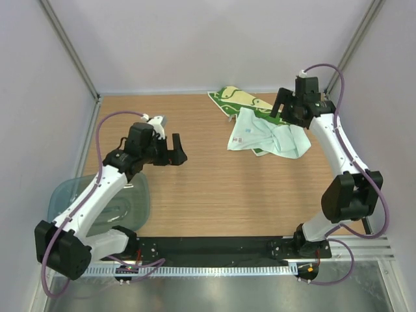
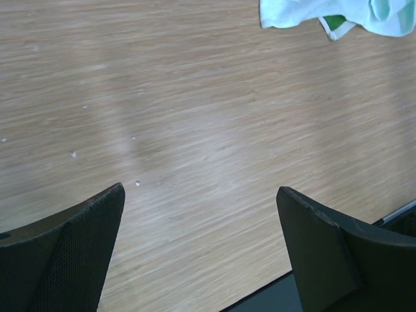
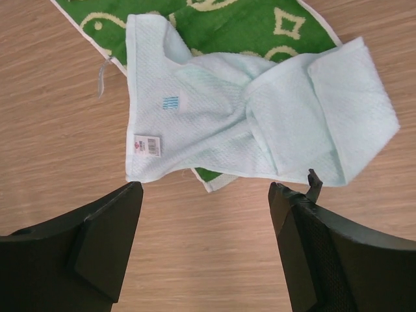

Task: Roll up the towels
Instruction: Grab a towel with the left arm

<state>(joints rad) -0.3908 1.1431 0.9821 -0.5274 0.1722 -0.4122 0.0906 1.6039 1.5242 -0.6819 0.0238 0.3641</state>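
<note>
The pale mint-blue towel (image 1: 266, 136) lies crumpled at the table's back right, on top of the green doodle towel (image 1: 237, 97), which lies flat beneath it. In the right wrist view the mint towel (image 3: 260, 117) is loosely folded over itself, with a label near its left edge, and the green towel (image 3: 247, 26) shows behind it. My right gripper (image 1: 281, 110) (image 3: 205, 187) is open and empty, hovering well above the towels. My left gripper (image 1: 172, 155) (image 2: 200, 188) is open and empty over bare wood at mid-left. A corner of the towels (image 2: 325, 13) shows at its view's top right.
A translucent teal-grey bin (image 1: 140, 195) sits at the near left, partly under the left arm. White walls with metal posts close in the table on three sides. A black strip (image 1: 214, 246) runs along the near edge by the arm bases.
</note>
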